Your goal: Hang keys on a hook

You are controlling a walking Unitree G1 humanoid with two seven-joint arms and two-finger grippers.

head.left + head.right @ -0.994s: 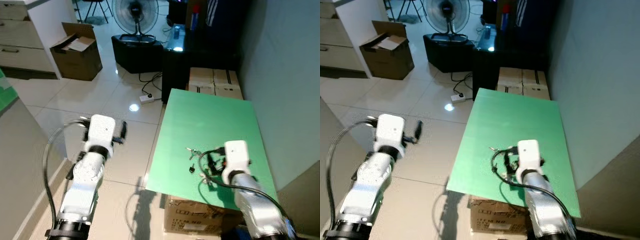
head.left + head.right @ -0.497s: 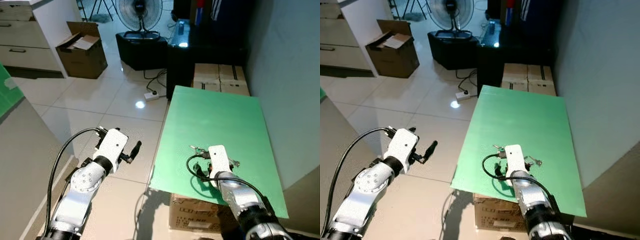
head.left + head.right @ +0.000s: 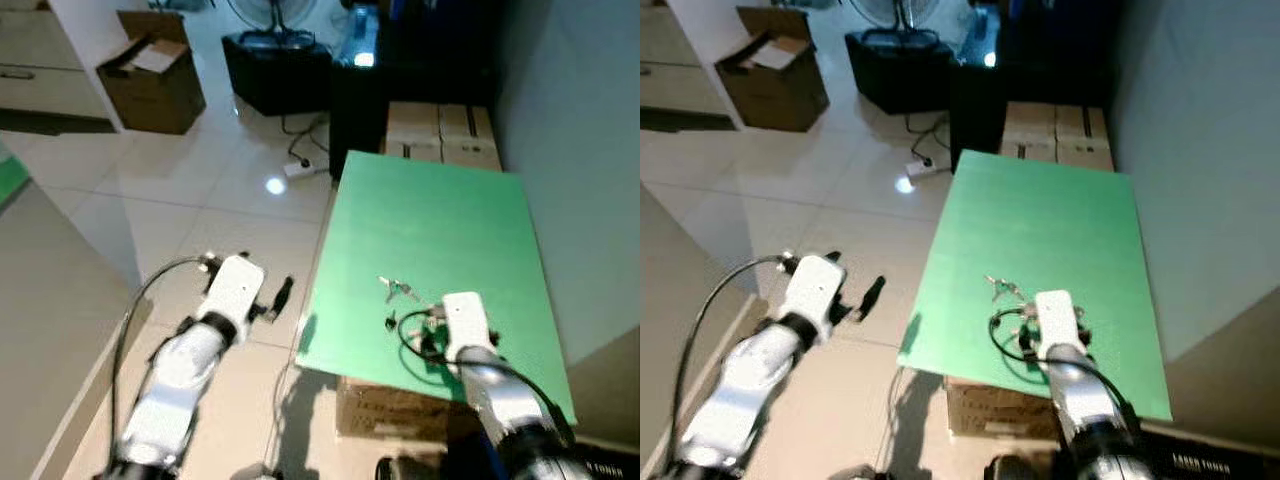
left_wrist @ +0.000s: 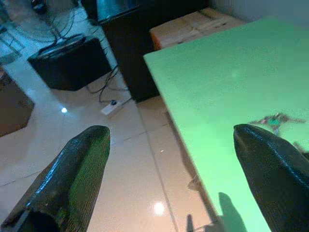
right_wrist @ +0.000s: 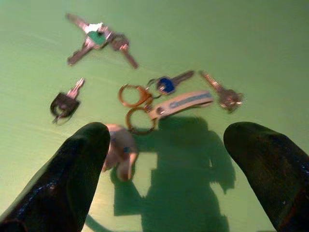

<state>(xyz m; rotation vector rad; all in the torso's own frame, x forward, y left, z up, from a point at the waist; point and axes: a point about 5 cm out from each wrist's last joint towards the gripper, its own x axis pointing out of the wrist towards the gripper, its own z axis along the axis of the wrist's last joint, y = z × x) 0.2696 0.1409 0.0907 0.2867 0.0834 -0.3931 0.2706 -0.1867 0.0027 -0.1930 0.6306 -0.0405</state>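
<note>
— Any containers?

— An open cardboard box (image 3: 150, 72) on the floor; something pale lies inside, I can't tell what.

— The keys?

— Scattered flat on my green bench (image 3: 440, 215): a bunch (image 5: 99, 39), a black-headed key (image 5: 64, 103), rings with a tag (image 5: 159, 104).

— Your claws?

— My right claw (image 5: 169, 169) hangs above them, spread wide. My left claw (image 4: 169, 164), also spread, is over the floor beside the bench.

Keys (image 5: 145, 104): on table (image 3: 440, 215), lower centre of frame.
Right gripper (image 5: 169, 164): above keys.
Left gripper (image 3: 283, 296): left of table.
</note>
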